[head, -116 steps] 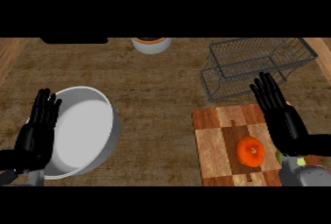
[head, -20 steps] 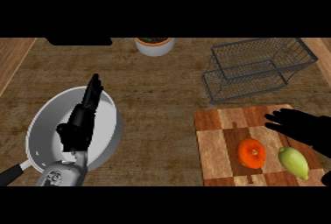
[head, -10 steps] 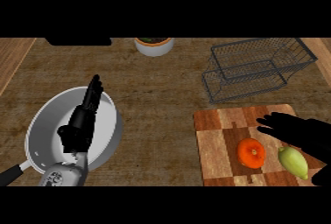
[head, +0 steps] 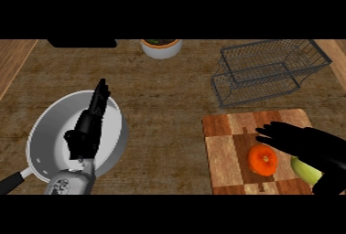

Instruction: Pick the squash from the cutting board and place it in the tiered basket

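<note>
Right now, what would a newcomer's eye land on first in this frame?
Probably the orange squash on the wooden cutting board at lower right, with the black right hand spread just above it and a pale green vegetable partly hidden under that hand. Next comes the wire tiered basket beyond the board at upper right. At left, the left hand hangs over a large pan, fingers straight.

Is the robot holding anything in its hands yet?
No. The right hand hovers open over the cutting board beside the squash; the left hand holds nothing.
</note>
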You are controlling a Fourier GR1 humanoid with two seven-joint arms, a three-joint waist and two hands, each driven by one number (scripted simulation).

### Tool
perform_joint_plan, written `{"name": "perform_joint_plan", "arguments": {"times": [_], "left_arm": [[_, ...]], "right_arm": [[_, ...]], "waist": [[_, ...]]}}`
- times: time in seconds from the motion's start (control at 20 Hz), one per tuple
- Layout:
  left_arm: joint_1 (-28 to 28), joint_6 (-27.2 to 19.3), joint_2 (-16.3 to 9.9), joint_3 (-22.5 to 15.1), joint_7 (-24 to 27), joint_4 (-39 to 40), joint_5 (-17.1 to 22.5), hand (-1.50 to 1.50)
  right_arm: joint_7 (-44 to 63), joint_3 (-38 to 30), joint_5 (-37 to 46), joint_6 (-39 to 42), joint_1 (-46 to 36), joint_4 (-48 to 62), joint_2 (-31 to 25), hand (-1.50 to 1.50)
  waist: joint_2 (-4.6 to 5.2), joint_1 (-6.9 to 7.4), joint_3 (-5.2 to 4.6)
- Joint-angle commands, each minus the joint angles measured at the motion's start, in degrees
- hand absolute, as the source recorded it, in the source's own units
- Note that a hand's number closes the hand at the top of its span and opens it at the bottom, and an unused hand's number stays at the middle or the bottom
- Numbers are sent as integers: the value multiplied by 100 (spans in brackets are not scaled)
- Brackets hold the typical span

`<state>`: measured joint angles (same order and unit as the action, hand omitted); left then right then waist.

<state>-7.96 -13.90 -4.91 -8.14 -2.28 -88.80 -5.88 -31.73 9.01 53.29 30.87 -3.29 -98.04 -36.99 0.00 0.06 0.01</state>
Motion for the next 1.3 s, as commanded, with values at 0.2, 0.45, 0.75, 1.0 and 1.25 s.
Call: {"name": "perform_joint_plan", "arguments": {"times": [0.2,0.45,0.75,1.0,1.25], "left_arm": [[-28,22,112,-19,-323,-209,-209,0],[234,324,-81,177,-182,-465,-42,0],[-12,213,144,183,-401,-381,-222,0],[277,191,315,55,49,-186,-338,0],[-38,569,-47,590,72,14,-9,0]], "right_arm": [[-384,203,503,-375,122,551,275,-150],[-74,344,651,-102,-332,869,649,-150],[-277,194,706,106,-180,631,608,-150],[-359,129,777,-19,-139,828,707,-150],[-324,181,779,-59,-611,1433,1045,-150]], "waist": [[0,4,1],[0,32,0],[-2,-6,-1],[-2,-9,-1],[7,22,-1]]}}
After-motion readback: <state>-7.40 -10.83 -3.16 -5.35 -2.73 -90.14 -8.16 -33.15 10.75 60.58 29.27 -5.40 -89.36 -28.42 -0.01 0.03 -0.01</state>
